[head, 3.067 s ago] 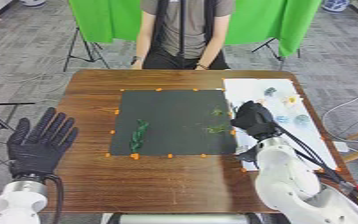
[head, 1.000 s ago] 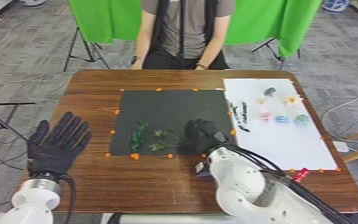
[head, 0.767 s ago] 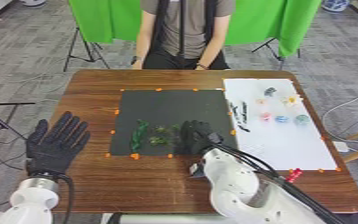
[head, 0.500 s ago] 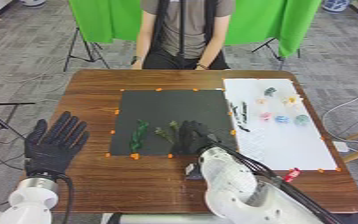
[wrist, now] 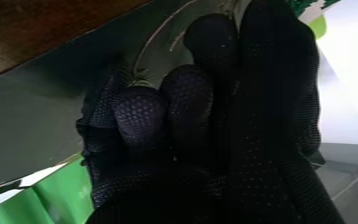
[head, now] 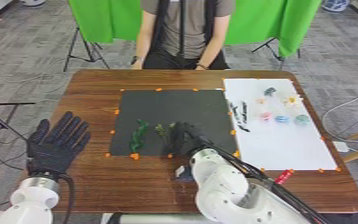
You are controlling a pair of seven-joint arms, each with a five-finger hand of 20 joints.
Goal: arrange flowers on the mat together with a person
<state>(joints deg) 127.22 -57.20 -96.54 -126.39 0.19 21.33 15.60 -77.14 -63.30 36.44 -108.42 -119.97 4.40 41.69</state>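
Observation:
In the head view my right hand (head: 184,137) is low over the lower middle of the dark mat (head: 175,102), curled round a green sprig (head: 163,131) whose leafy part shows at the hand's left side. To the left of it a darker green leafy stem (head: 138,136) lies lengthwise on the mat. The right wrist view has my right hand (wrist: 189,115) with bent fingers, and a thin stem (wrist: 151,41) rises past the fingertips. My left hand (head: 56,145) is held up with straight, spread fingers at the table's left edge.
A white sheet (head: 282,145) on the right side of the table (head: 140,185) holds dark stems (head: 239,114), a pink flower (head: 266,117), a blue flower (head: 283,119) and other small blooms. Across the table sits a person, hands at the far edge. Orange markers edge the mat.
My right hand has come from the white sheet to the mat with the sprig, then shifted a little farther left. The sprig has turned and now appears narrower. My left hand has moved slightly right.

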